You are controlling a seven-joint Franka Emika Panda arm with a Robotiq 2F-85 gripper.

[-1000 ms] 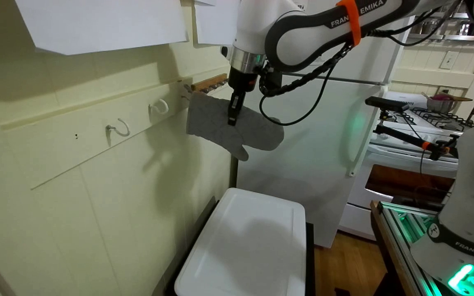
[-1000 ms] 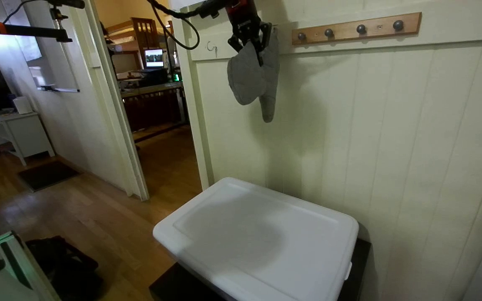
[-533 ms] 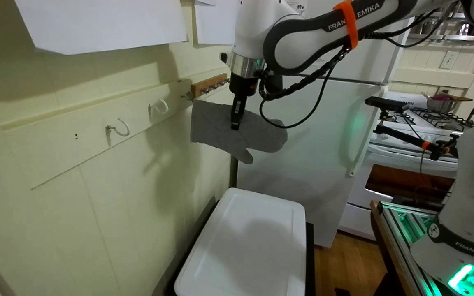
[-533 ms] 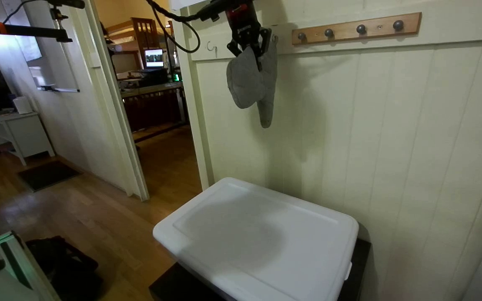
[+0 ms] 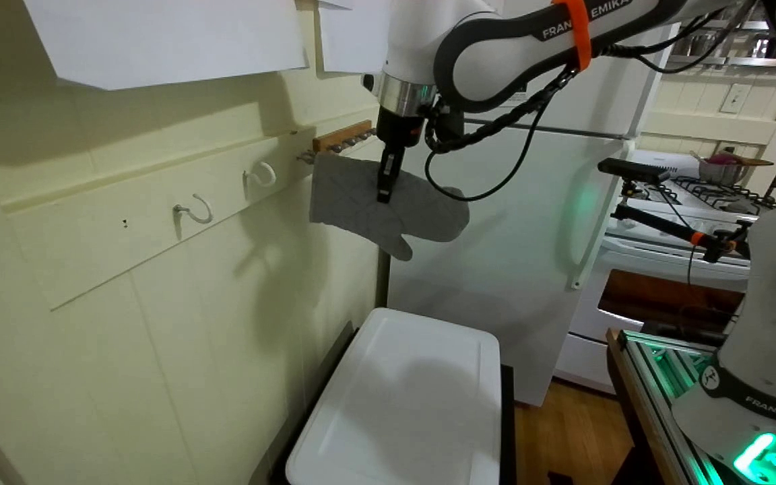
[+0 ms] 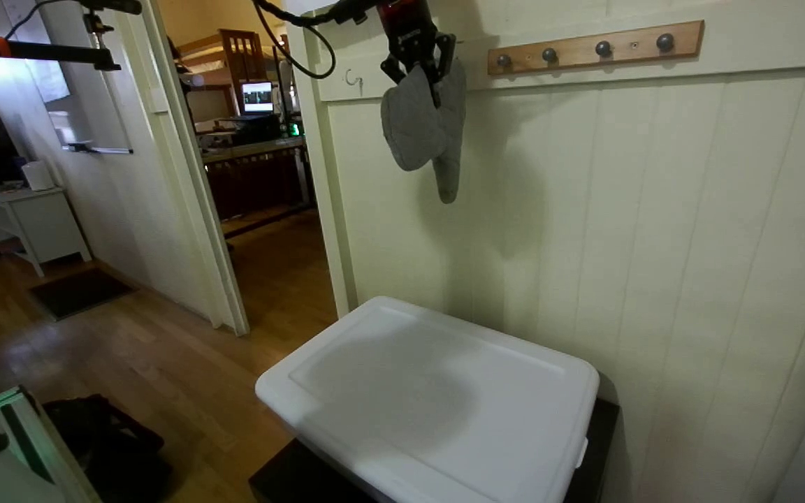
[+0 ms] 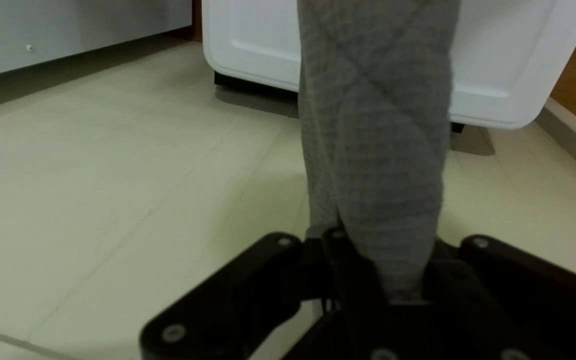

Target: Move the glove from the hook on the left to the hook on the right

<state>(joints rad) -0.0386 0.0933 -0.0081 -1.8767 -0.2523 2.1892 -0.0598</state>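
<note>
The glove [image 5: 388, 205], a grey padded mitt, hangs in the air beside the wall in both exterior views. My gripper [image 5: 385, 192] points down and is shut on its upper edge near the middle, pinching the fabric. In the wrist view the glove [image 7: 383, 125] rises from between the dark fingers [image 7: 460, 285]. Its cuff faces the wall, close to a metal hook [image 5: 306, 156] on the right of the hook row; whether they touch I cannot tell. Farther left on the same board are a white hook [image 5: 261, 176] and a silver hook [image 5: 194, 210].
Right of the hooks, a wooden rack [image 6: 595, 49] with several dark knobs is fixed to the wall. Below stands a bin with a white lid [image 5: 422, 404]. A white fridge [image 5: 496, 269] stands behind the glove. White sheets [image 5: 172, 40] hang above the hooks.
Still held, the glove dipped slightly and shifted a little towards the fridge half a second ago. Since then my gripper has raised it again, close to its former height.
</note>
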